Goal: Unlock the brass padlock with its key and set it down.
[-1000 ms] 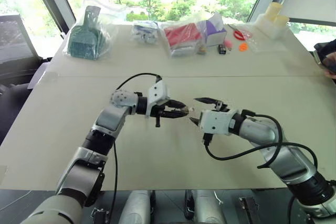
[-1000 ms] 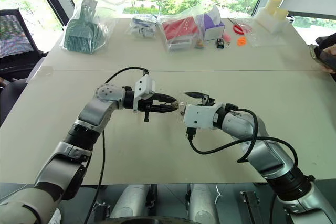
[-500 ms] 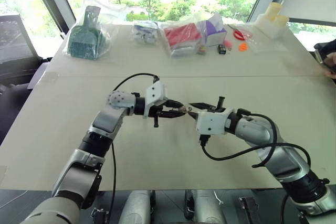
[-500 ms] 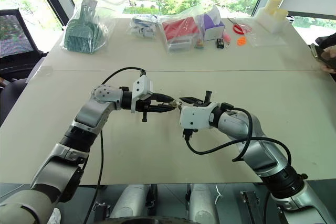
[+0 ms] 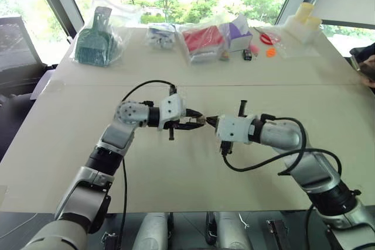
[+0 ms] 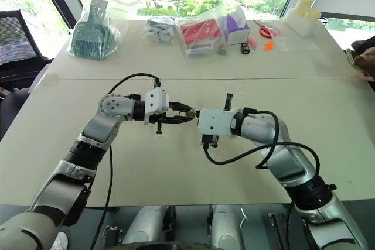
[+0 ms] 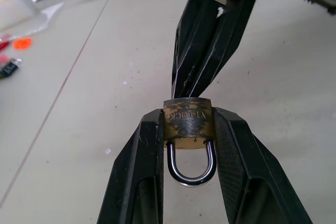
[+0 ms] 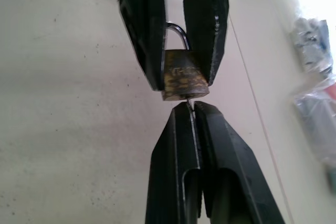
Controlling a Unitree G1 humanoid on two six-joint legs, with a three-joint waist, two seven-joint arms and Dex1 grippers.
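L gripper (image 7: pixel 186 129) clamps the brass padlock (image 7: pixel 187 123) by its body, shackle pointing back toward the wrist, held in air above mid table (image 5: pixel 193 168). R gripper (image 8: pixel 191 109) is pinched fully closed on the key (image 8: pixel 190 98), a thin sliver at the padlock's bottom face.

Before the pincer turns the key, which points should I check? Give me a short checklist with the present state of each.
1. Brass padlock clamped between the left pincer fingers: ok.
2. Shackle closed on the body: ok.
3. Right pincer shut on the key: ok.
4. Key meets the padlock's underside: ok.
5. Key fully seated in the keyhole: cannot tell.
6. Table bare beneath both pincers: ok.
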